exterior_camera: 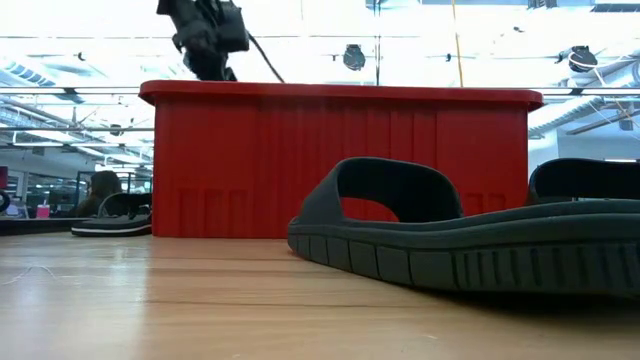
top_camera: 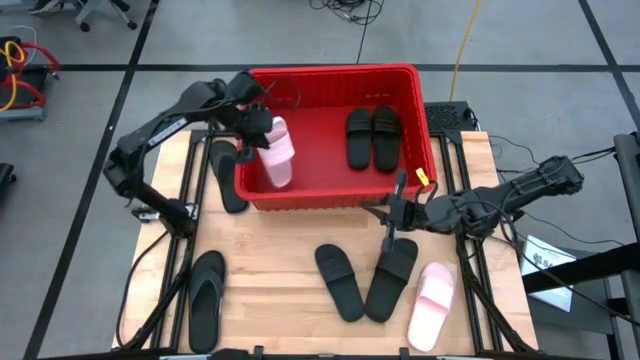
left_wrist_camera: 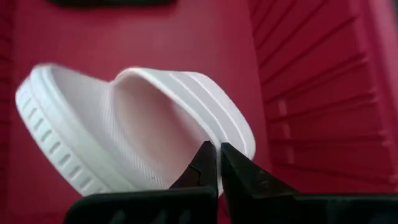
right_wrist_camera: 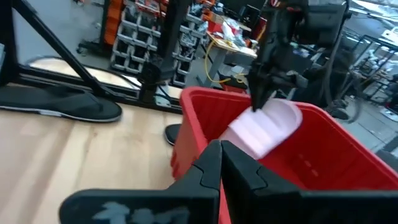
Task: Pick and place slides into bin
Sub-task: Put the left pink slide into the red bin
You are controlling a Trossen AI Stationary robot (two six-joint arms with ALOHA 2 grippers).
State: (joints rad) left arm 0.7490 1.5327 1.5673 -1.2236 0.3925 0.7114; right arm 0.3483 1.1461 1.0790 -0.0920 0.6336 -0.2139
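Inside the bin point(top_camera: 430, 150), two black slides point(top_camera: 372, 137); left gripper point(top_camera: 262, 138) clamps one pink slide point(top_camera: 277, 152).

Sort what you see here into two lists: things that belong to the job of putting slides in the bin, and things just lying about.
Job:
- red bin
- pale pink slide held over it by the left pincer
- two black slides already inside
- five sandals on the table: three black, one flip-flop, one pink
- right pincer, shut and empty, beside the bin

Lying about:
- floor cables
- yellow cord

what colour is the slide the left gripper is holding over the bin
Pale pink, nearly white. The slide pinched by the left gripper shows best in the left wrist view, against the red bin.
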